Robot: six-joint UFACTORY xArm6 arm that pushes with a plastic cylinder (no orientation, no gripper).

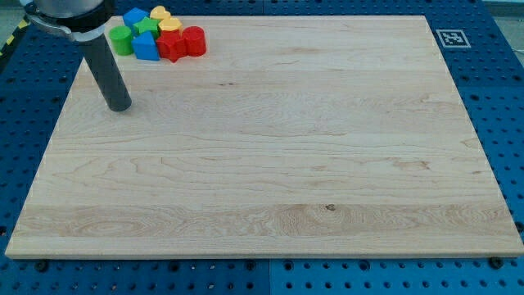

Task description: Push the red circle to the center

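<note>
The red circle point(194, 40) sits at the right end of a tight cluster of blocks at the board's top left. Touching its left side is a red block point(171, 46) of unclear shape. My tip point(119, 106) rests on the wooden board point(270, 164) near its left edge. It is below and left of the cluster, apart from every block, and well left of the red circle.
The cluster also holds a green cylinder point(121, 38), a green block point(146, 27), two blue blocks point(146, 47) point(134, 16) and two yellow blocks point(169, 25) point(160, 12). A fiducial tag point(451, 38) lies off the board's top right corner.
</note>
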